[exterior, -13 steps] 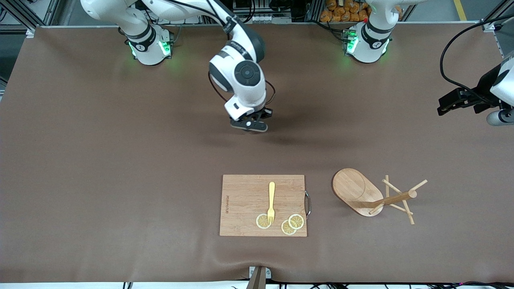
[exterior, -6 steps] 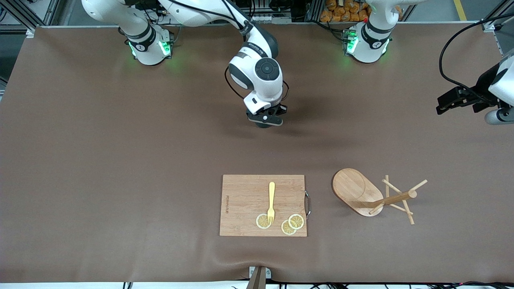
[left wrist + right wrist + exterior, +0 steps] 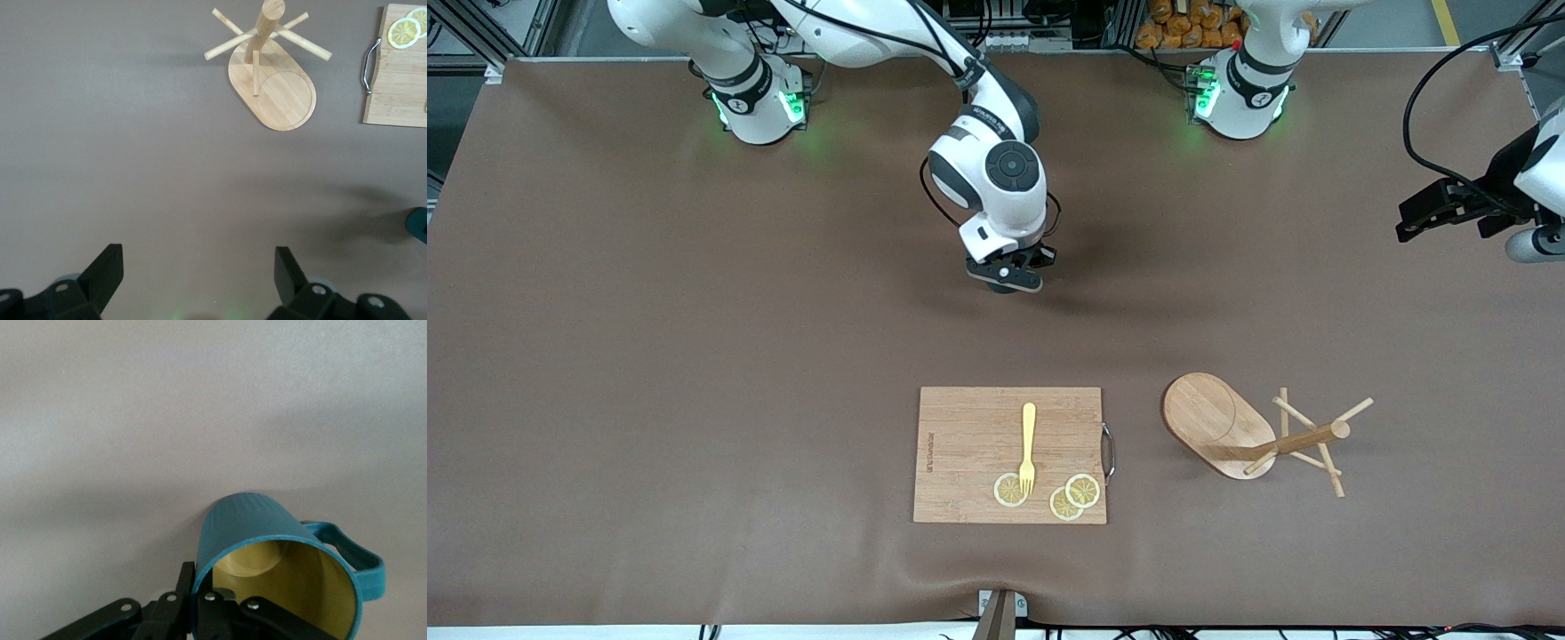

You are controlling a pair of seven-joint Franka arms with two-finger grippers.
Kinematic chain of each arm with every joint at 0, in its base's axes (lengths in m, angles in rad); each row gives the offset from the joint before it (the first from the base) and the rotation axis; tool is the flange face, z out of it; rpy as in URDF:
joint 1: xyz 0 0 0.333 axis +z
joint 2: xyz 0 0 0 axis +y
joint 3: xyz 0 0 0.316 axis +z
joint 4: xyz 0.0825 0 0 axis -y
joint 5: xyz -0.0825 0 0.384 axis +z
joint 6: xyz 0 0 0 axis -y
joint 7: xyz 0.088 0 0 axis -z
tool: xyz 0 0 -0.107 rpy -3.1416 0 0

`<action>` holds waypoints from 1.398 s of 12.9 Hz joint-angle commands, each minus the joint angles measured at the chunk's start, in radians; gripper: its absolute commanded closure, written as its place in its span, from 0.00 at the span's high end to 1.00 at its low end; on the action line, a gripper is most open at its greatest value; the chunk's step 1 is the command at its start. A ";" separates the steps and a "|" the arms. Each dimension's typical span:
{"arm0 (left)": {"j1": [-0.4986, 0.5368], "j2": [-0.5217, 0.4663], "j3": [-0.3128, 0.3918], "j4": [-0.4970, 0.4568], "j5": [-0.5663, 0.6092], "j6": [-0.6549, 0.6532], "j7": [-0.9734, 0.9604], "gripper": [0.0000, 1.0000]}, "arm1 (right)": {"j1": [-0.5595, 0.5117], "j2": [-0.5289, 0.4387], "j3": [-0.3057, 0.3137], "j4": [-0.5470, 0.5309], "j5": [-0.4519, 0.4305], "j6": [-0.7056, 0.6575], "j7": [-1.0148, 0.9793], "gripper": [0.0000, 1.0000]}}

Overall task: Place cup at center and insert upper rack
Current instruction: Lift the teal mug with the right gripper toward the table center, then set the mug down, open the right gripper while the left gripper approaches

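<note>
The right gripper [image 3: 1007, 280] was clamped on the cup's [image 3: 280, 577] rim, carrying it low over the table's [image 3: 694, 356] middle. To my eye the cup wanted setting down level and gently before letting go. The rack [image 3: 1249, 431] stood upright beside the board [image 3: 969, 444], toward the left arm's end. The left gripper [image 3: 193, 280] waited there, fingers apart and empty.
</note>
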 commanded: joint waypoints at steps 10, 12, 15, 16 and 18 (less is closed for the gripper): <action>0.031 0.004 0.007 0.008 -0.036 -0.014 0.046 1.00 | -0.013 0.010 -0.001 0.078 0.003 -0.021 0.059 1.00; 0.029 0.006 0.007 0.006 -0.037 -0.014 0.034 1.00 | -0.046 -0.027 0.003 0.092 0.014 -0.052 0.050 1.00; 0.013 0.021 -0.002 0.012 -0.083 -0.009 -0.009 1.00 | -0.110 -0.145 0.004 0.146 0.011 -0.262 0.014 1.00; 0.010 0.022 -0.007 0.012 -0.098 -0.008 -0.056 1.00 | -0.141 -0.194 0.004 0.169 0.008 -0.343 -0.024 1.00; -0.027 0.027 -0.048 0.014 -0.100 -0.006 -0.209 1.00 | -0.213 -0.307 0.003 0.193 0.003 -0.488 -0.140 1.00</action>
